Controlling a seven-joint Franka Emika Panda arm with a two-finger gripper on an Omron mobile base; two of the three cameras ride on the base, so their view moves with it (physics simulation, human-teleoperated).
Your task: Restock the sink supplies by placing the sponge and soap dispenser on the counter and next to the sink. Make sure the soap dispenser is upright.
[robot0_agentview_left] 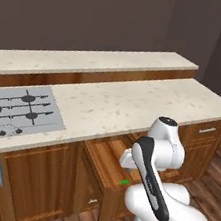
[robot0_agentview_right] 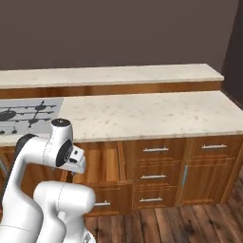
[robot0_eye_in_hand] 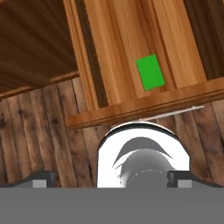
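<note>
The sponge (robot0_eye_in_hand: 150, 72) is lying flat on the floor of an open wooden drawer (robot0_eye_in_hand: 131, 52), green side up, close to the drawer's front. From the left base view you can just catch a sliver of green (robot0_agentview_left: 124, 182) in that pulled-out drawer (robot0_agentview_left: 106, 157), tucked behind the arm. The gripper (robot0_eye_in_hand: 113, 178) hangs above the drawer front looking down, fingers (robot0_eye_in_hand: 43, 179) spread wide apart and holding nothing. The counter (robot0_agentview_left: 133, 106) is up top with the stovetop (robot0_agentview_left: 16, 110) set into its left end (grey panel, black burners). Wood plank floor (robot0_eye_in_hand: 39, 131) below.
</note>
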